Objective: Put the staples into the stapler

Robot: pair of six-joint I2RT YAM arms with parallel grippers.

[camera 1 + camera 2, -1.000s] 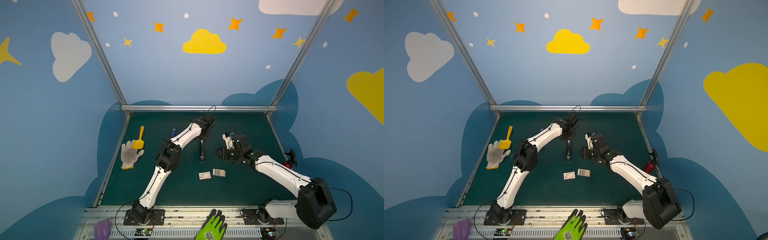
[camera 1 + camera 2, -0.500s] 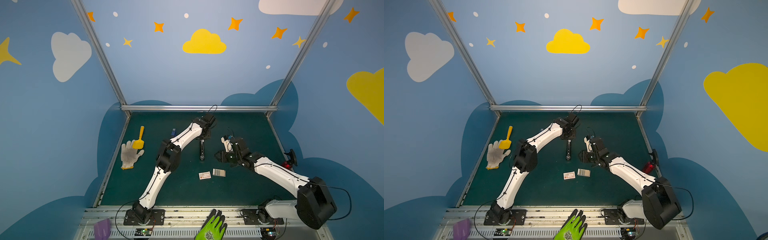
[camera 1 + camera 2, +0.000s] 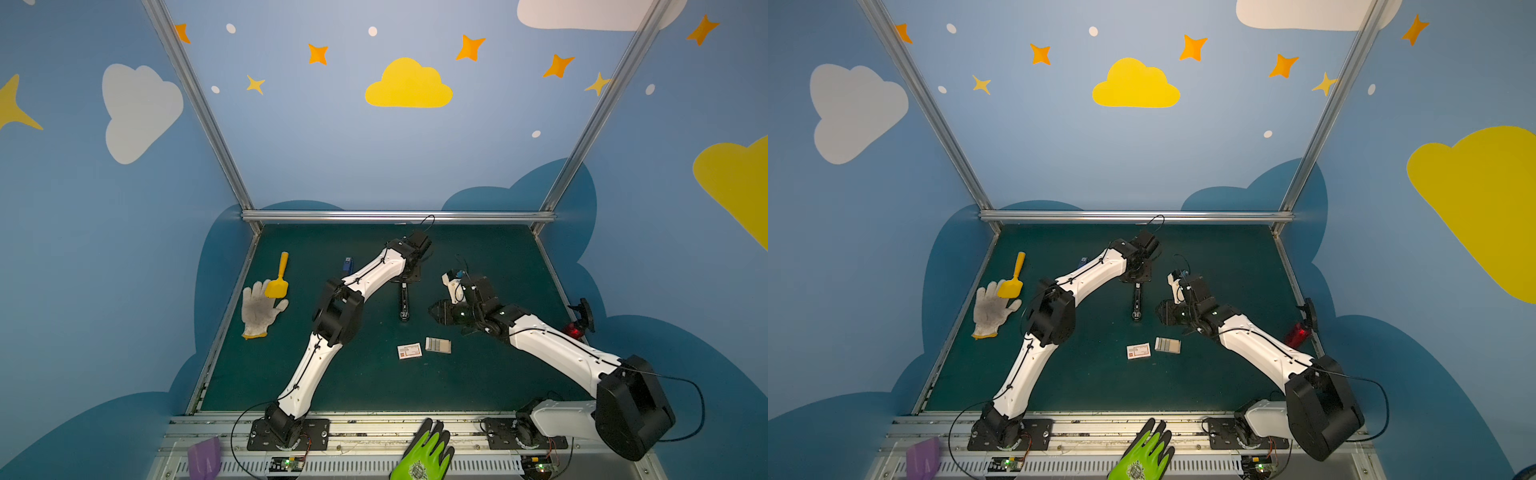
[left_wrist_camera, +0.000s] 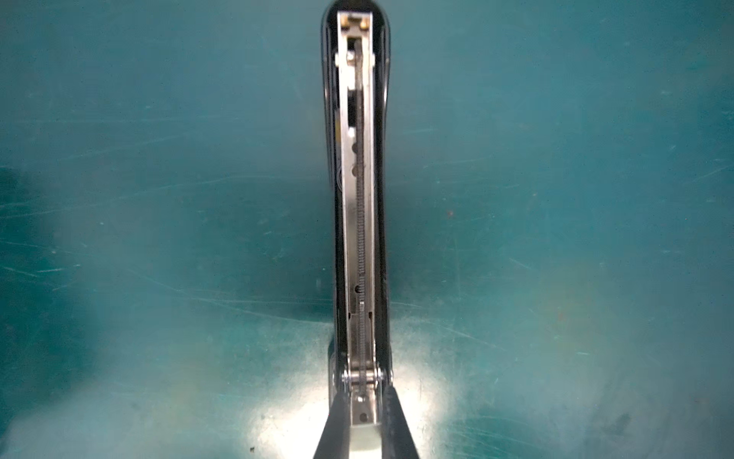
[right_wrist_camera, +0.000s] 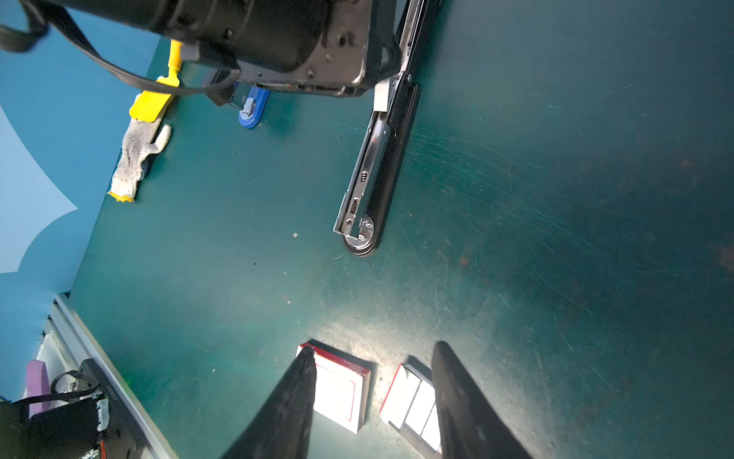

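Note:
The stapler (image 3: 404, 299) (image 3: 1136, 301) lies opened on the green mat, its silver magazine channel (image 4: 359, 198) facing up over the black base (image 5: 373, 171). My left gripper (image 3: 406, 279) (image 3: 1138, 279) (image 4: 363, 397) points down at the stapler's far end and is shut on the silver rear part by the hinge. The staples (image 3: 437, 345) (image 3: 1168, 345) (image 5: 413, 401) sit rowed in a small pale tray, beside a white box with a red mark (image 3: 409, 351) (image 5: 341, 389). My right gripper (image 3: 434, 311) (image 3: 1162, 312) (image 5: 373, 345) hangs open above the mat, over the box and tray, holding nothing.
At the left lie a white work glove (image 3: 259, 309), a yellow scoop (image 3: 277, 282) and a small blue object (image 3: 348, 264). A red-and-black item (image 3: 575, 328) stands at the right edge. A green glove (image 3: 424, 455) and a purple scoop (image 3: 203, 457) lie on the front rail.
My right gripper has drifted slightly left and toward the front, nearer the staples tray. The left gripper has moved slightly toward the front, and the stapler has stayed put.

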